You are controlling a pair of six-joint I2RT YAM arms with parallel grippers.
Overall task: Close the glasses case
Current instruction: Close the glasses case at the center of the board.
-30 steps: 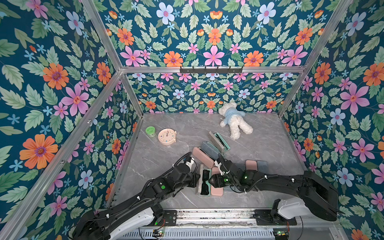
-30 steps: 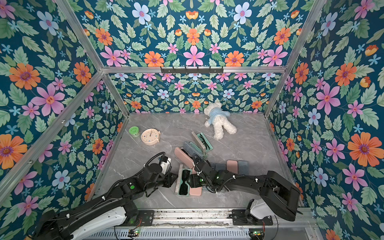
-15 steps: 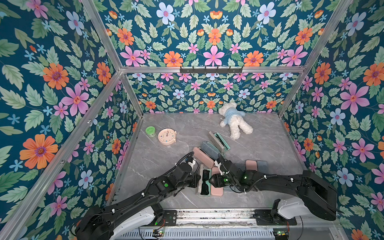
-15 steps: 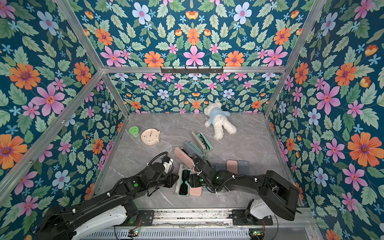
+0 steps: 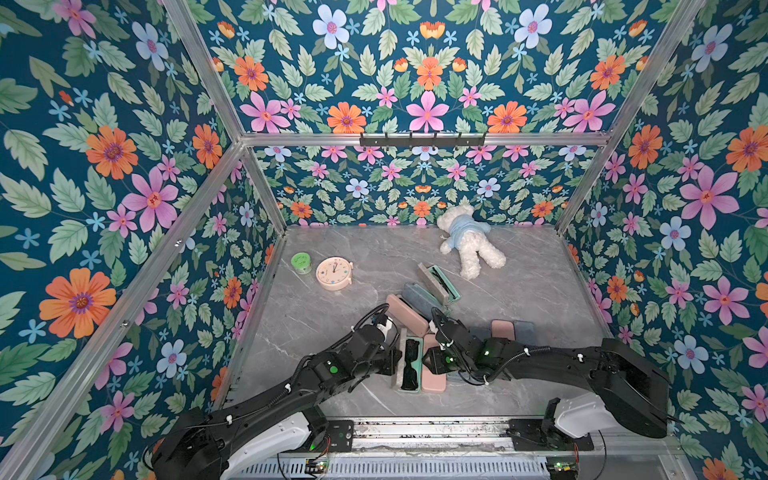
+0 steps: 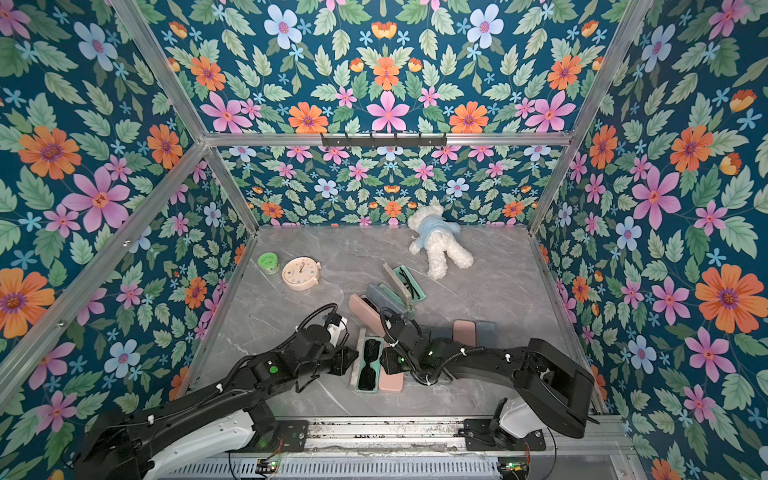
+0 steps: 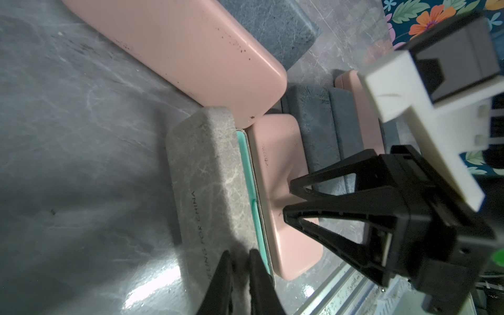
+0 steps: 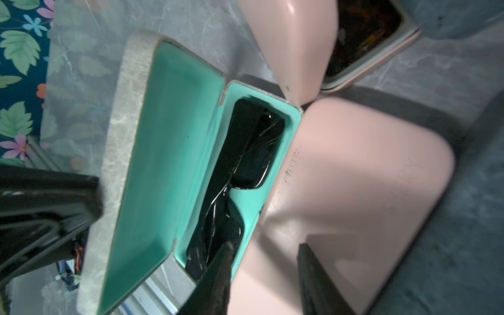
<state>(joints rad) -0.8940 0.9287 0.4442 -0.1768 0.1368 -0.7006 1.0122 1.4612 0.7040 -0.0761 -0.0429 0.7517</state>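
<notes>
On the grey marbled tabletop (image 5: pixel 332 316), near its front edge, the open glasses case (image 8: pixel 163 169) is seen lying between the two arms, its mint lining bared and its lid (image 7: pixel 207 174) raised roughly upright. A pink case (image 8: pixel 354 191) is pressed along the tray on the side away from the lid, and a second pink case (image 7: pixel 177 54) is butted against one corner.

The left gripper (image 7: pixel 241 272) is set against the lid's grey outer face, its jaws almost together with nothing caught between them. The right gripper (image 8: pixel 266 246) is held part open and empty over the tray's end, one fingertip (image 8: pixel 215 278) above the black sunglasses (image 8: pixel 253 152) and the other above the pink case.

A jam is judged the chief risk. Should the lid be pushed down now, that fingertip could be trapped, or the sunglasses nipped if they sit proud. The light case could also be shoved sideways into its neighbours rather than hinged shut.

On the lid's outside, "...LING FOR CHINA" is read; the first letters are hidden.
</notes>
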